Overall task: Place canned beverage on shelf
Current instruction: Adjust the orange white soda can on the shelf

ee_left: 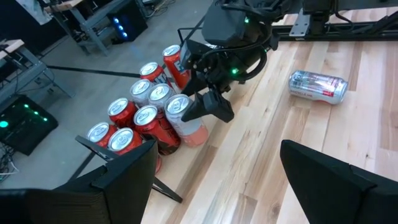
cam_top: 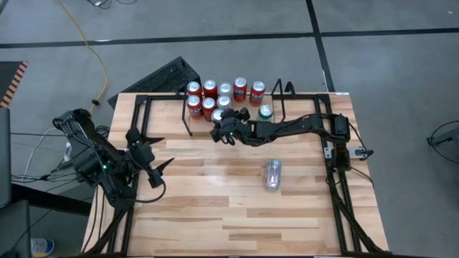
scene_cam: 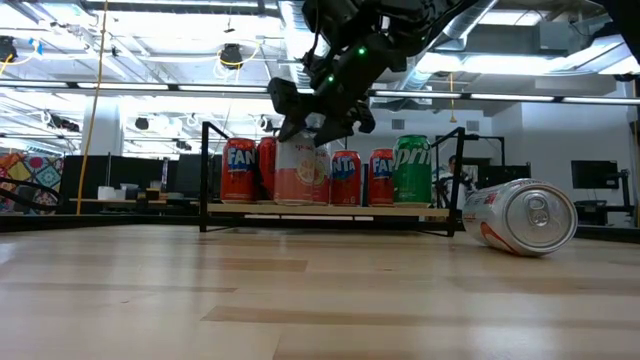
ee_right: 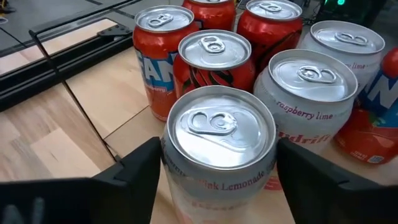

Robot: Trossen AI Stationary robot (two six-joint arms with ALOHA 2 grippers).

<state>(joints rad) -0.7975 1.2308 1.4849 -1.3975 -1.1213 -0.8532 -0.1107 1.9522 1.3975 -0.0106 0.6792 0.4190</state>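
Observation:
The shelf (cam_top: 188, 122), a low black rod rack at the table's far middle, holds several upright red, silver and green cans. A pale pink-lemonade can (ee_right: 217, 143) stands upright at its near left part; it also shows in the low view (scene_cam: 300, 175). My right gripper (ee_right: 217, 180) reaches in from the table's right and is shut on this can. Another silver can (cam_top: 273, 174) lies on its side on the table, right of the middle. My left gripper (cam_top: 159, 168) is open and empty near the table's left edge. My right gripper pinches the pink-lemonade can between its two fingers, one on each side of the wall (ee_right: 171, 168) just below the top rim. The fingers slant down from the table's right side. The can is upright, its base on the shelf's floor (scene_cam: 300, 205).
A green can (scene_cam: 412, 170) stands at the shelf's right end. Black rails (cam_top: 337, 186) run along the table's left and right edges. A black computer case stands on the floor beyond the far edge. Bare wood spans the table's near half.

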